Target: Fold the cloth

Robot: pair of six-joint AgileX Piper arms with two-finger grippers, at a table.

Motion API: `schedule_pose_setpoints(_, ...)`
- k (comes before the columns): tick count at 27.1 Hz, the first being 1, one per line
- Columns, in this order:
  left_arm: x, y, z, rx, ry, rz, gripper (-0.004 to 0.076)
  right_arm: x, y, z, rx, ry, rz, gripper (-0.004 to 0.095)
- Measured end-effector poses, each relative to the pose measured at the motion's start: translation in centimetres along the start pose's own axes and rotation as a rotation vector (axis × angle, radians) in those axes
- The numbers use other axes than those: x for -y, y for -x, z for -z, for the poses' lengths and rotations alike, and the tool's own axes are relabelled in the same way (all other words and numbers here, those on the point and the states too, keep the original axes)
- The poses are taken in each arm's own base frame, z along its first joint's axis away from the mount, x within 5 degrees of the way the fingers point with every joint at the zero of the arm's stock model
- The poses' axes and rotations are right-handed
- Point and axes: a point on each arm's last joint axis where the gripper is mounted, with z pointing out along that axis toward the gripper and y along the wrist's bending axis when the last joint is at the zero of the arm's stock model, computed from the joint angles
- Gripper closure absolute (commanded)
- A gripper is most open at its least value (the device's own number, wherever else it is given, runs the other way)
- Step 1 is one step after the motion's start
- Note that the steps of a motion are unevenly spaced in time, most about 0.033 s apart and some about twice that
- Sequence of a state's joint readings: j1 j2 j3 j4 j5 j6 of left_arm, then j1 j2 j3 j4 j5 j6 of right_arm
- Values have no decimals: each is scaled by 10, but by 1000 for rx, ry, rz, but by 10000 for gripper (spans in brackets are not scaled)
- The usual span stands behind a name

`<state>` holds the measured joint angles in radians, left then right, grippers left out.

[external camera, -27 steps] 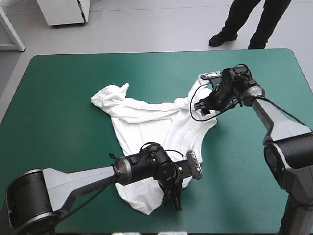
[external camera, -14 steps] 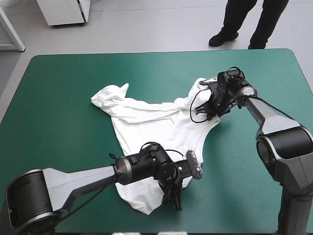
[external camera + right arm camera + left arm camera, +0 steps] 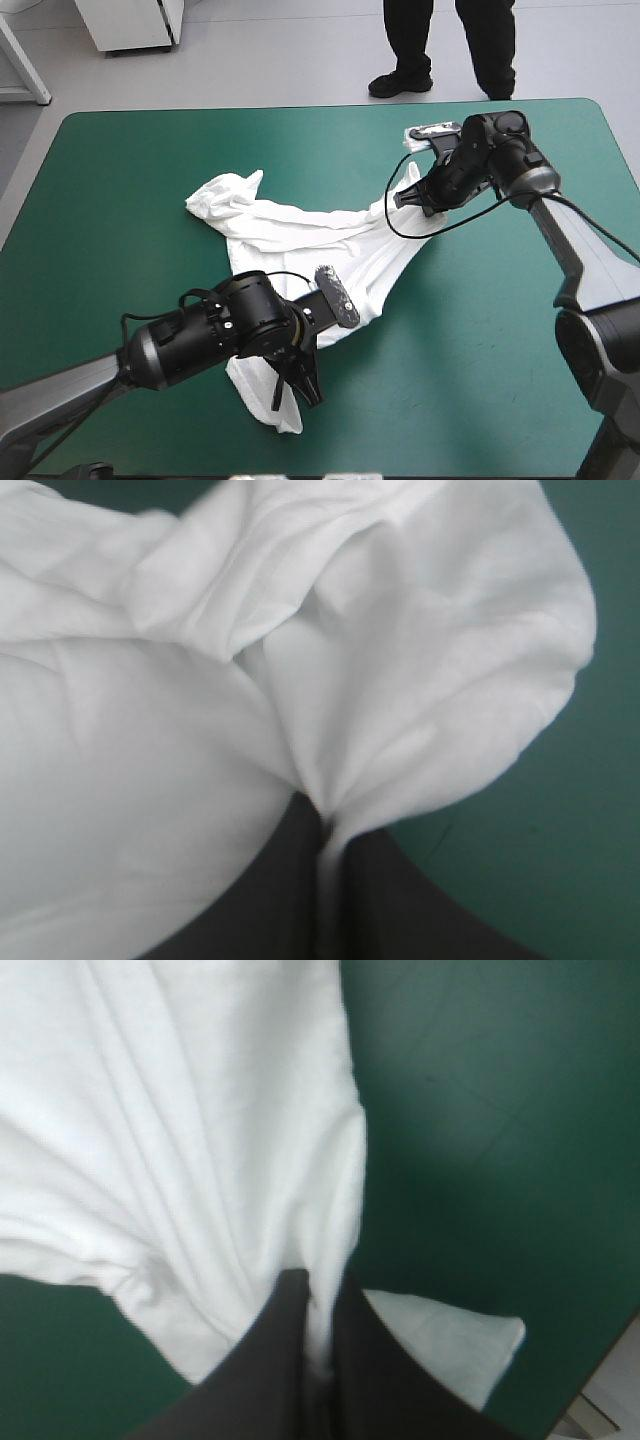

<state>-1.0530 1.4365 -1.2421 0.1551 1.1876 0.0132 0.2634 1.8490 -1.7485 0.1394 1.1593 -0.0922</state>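
White T-shirt [image 3: 320,235] is stretched across the teal-green surface [image 3: 120,170], pinched at opposite ends by the left gripper [image 3: 320,1285] and right gripper [image 3: 325,825].

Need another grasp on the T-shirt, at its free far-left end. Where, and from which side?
Pinch the bunch at the T-shirt's far-left tip, coming in from the table's left over bare cover. It is crumpled into raised folds there, and the rest of the cloth trails off to the right. The left end effector and right end effector are both shut on the T-shirt.
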Motion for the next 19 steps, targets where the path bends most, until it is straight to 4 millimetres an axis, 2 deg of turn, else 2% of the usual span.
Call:
schedule_pose_setpoints(3, -15, 1, 51, 140, 91, 27, 734, -8, -9, 63, 133, -4, 17, 921)
schedule_pose_setpoints(4, -20, 1, 75, 216, 112, 50, 734, -11, -14, 87, 187, -6, 24, 921)
schedule_pose_setpoints(14, -49, -17, 226, 709, 255, 131, 734, -31, -58, 232, 579, -23, 73, 921)
schedule_pose_setpoints(19, -60, -45, 300, 962, 332, 129, 734, -42, -76, 300, 806, -19, 100, 921)
